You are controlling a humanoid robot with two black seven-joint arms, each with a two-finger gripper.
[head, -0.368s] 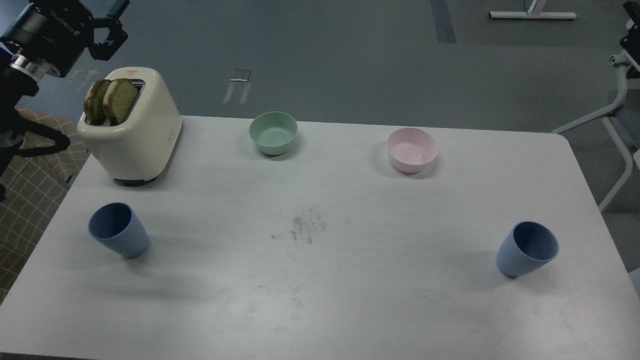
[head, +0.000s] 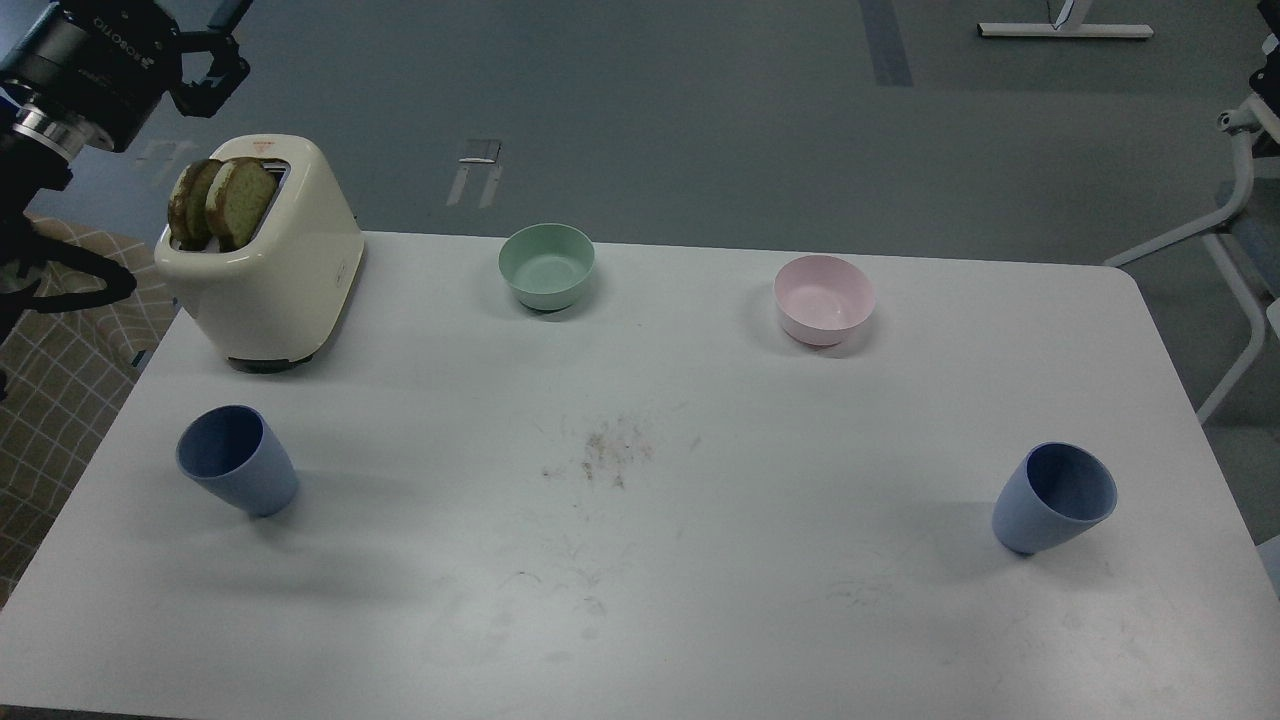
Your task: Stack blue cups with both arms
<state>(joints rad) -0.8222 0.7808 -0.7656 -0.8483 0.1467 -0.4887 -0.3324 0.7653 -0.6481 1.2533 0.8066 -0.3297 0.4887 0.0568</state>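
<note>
Two blue cups stand upright and apart on the white table. One blue cup is at the front left, below the toaster. The other blue cup is at the front right. My left gripper is at the top left, above and behind the toaster, far from both cups. Its fingers are spread and hold nothing. Only a small dark part of my right arm shows at the top right edge, and its fingers cannot be told apart.
A cream toaster with two bread slices stands at the back left. A mint-green bowl and a pink bowl sit along the back. Scuff marks lie mid-table. A white frame stands off the right edge.
</note>
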